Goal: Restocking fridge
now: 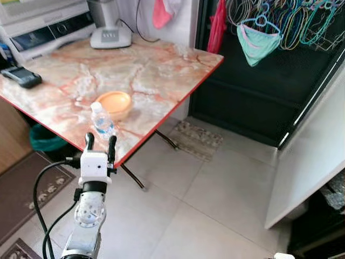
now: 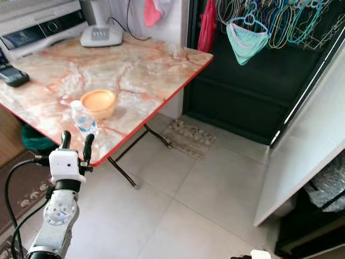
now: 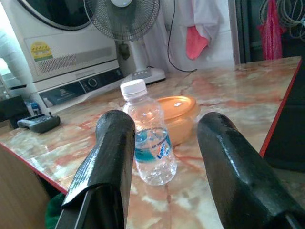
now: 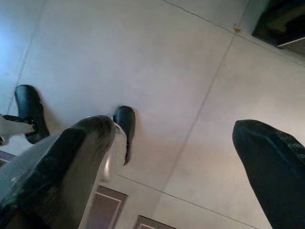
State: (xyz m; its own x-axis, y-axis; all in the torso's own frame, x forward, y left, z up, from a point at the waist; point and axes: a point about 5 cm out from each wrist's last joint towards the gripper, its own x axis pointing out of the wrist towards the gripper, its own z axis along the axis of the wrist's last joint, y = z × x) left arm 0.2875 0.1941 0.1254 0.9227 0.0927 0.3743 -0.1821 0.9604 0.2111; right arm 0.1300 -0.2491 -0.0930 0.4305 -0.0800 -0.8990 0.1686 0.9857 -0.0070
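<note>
Step in hand, as judged: approach to pick up the water bottle [image 3: 148,138] for restocking the fridge. Left claw [image 1: 101,142] raised at the counter [image 1: 161,70] edge, fingers apart, bottle just beyond and between them, not yet touched. Next move calls for a short reach forward, then closing on the bottle's body. Bottle: upright near the counter's front edge, white cap on, clear, contents hard to tell. Orange bowl [image 1: 113,103]: just behind the bottle, apparently empty. Right claw [image 4: 176,162]: hanging over the floor, fingers apart
</note>
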